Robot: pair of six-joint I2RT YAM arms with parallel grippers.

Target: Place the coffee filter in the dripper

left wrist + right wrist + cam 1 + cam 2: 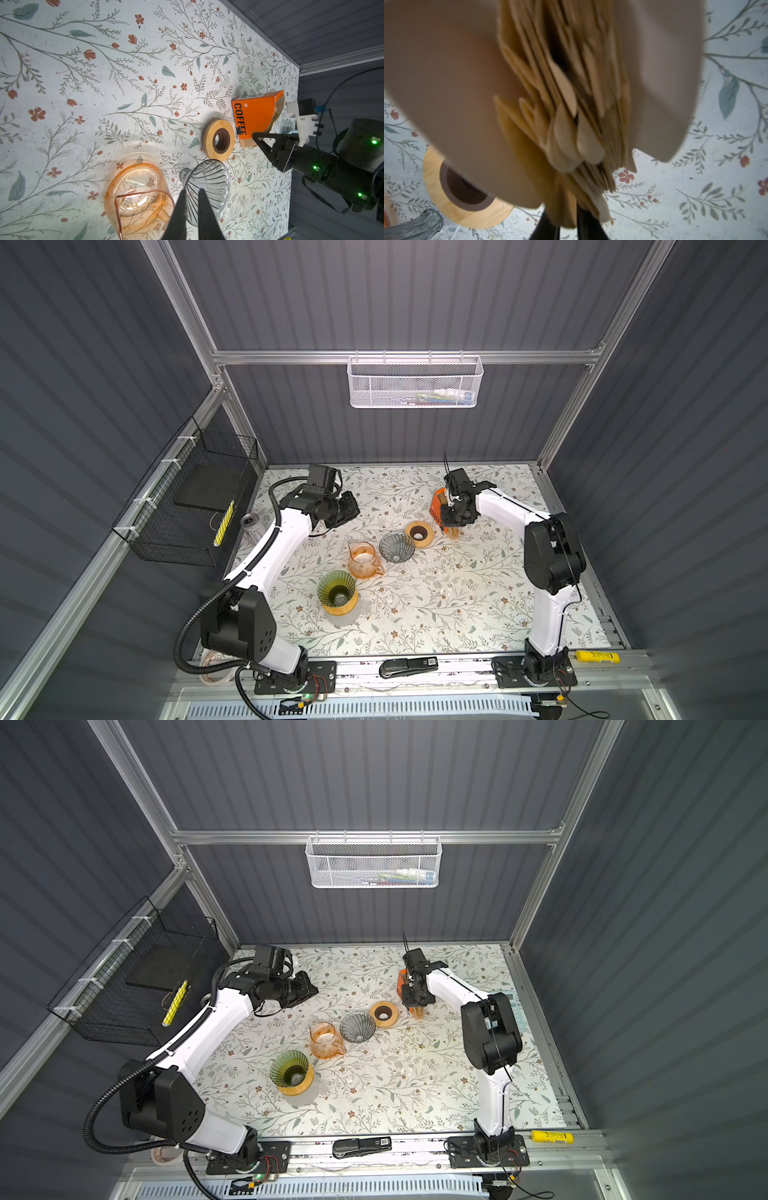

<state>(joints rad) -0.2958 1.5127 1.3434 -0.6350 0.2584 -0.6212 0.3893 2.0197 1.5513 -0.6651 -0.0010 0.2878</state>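
An orange "COFFEE" filter box stands at the back right, with brown paper coffee filters fanning out of its open side. My right gripper is at that opening, part open around the edge of a coffee filter. A grey ribbed glass dripper lies mid-table, tilted. A green dripper sits on a wooden collar over a glass at the front left. My left gripper hovers at the back left, shut and holding nothing.
A wooden ring holder lies between the box and the grey dripper. An orange glass carafe stands left of that dripper. A black stapler and a yellow marker rest on the front rail. A black wire basket hangs left.
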